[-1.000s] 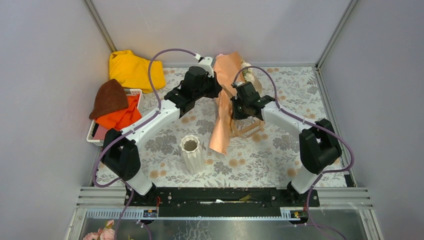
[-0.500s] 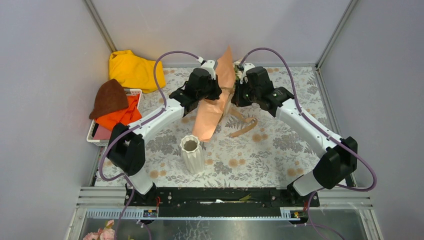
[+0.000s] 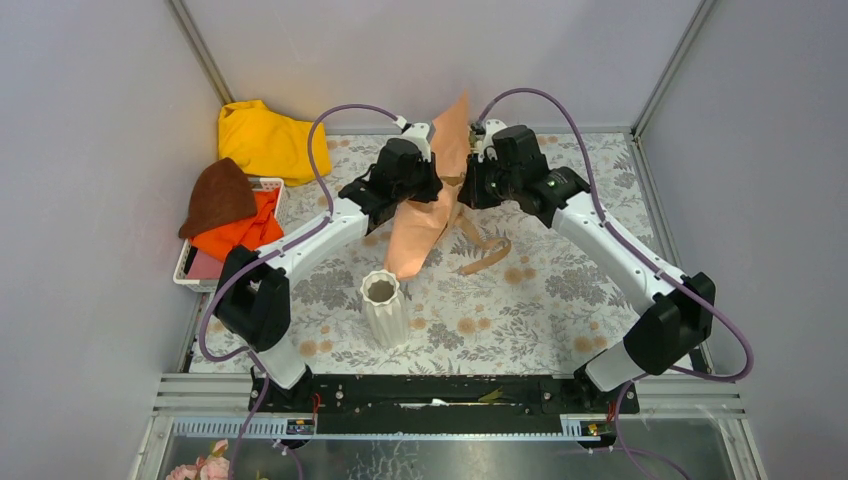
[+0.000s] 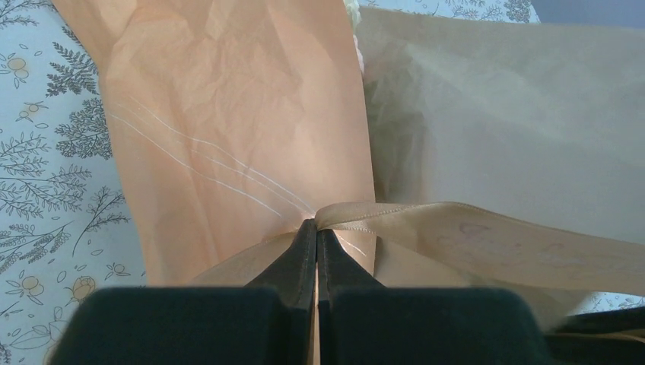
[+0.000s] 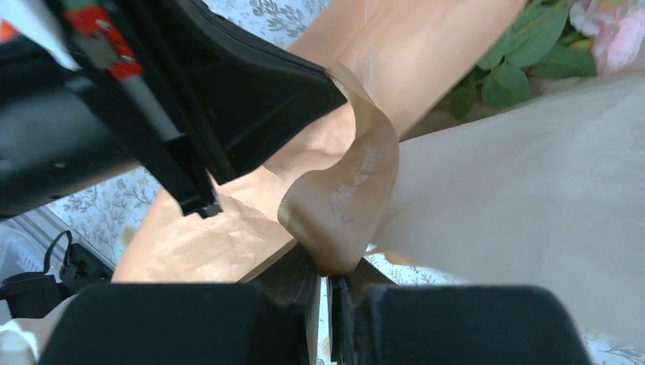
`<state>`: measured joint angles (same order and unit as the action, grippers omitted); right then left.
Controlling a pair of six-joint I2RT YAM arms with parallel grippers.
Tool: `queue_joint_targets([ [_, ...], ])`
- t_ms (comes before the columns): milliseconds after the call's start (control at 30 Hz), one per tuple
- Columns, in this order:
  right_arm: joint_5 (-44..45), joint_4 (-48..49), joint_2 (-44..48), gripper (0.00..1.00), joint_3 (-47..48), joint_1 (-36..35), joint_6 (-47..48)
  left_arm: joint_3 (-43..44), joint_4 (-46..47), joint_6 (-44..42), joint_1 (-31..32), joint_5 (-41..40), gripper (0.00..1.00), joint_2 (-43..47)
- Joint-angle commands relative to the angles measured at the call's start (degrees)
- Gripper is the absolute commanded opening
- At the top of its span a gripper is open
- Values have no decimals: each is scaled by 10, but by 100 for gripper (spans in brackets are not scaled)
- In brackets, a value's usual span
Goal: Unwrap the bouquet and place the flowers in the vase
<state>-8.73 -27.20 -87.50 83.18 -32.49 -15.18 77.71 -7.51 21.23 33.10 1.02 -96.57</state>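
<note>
We see pale grey panel walls [image 3: 90, 150] enclosing a floral-print tablecloth [image 3: 560, 300]. A yellow cloth [image 3: 270, 140] lies well left of our left pincer [image 4: 316, 228], which is pinched tight on a tan ribbon [image 4: 456, 228]. The kraft-and-peach paper bouquet [image 4: 228, 114] sits between both pincers. The right pincer [image 5: 328, 277], nearly closed, grips the ribbon's loop. The ribbed white ceramic vase [image 3: 383, 308] stands apart, nearer the bases than the left pincer.

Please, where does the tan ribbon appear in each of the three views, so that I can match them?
Top external: the ribbon trails on the table, right of the hanging peach sheet.
Left wrist: lower centre, the ribbon runs from the left gripper to the right edge.
Right wrist: centre, a curled loop above the right gripper.
Shared landmark: the peach sheet, next to the ribbon in every view.
</note>
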Motion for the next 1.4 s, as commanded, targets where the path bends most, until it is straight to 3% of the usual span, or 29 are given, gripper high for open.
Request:
queue_joint_targets([
  [0,-24,10,5,13,60,-3,6,-7,14,-12,4,-5,0,6],
  [500,-33,-14,7,16,143,-4,11,-9,13,-7,4,-15,0,8],
  [733,-52,-31,-57,17,182,-3,14,-10,-34,16,4,-140,0,59],
  [967,-104,-49,-175,18,294,-3,-6,-45,-75,23,2,-304,2,151],
  [1167,-172,-71,-298,36,472,-5,-34,-100,-71,30,-17,-355,8,206],
  [1267,-193,-111,-364,51,598,-4,-36,-117,-88,52,-35,-365,14,220],
  [1367,-169,-145,-383,66,642,-4,-24,-138,-98,82,-54,-345,32,246],
])
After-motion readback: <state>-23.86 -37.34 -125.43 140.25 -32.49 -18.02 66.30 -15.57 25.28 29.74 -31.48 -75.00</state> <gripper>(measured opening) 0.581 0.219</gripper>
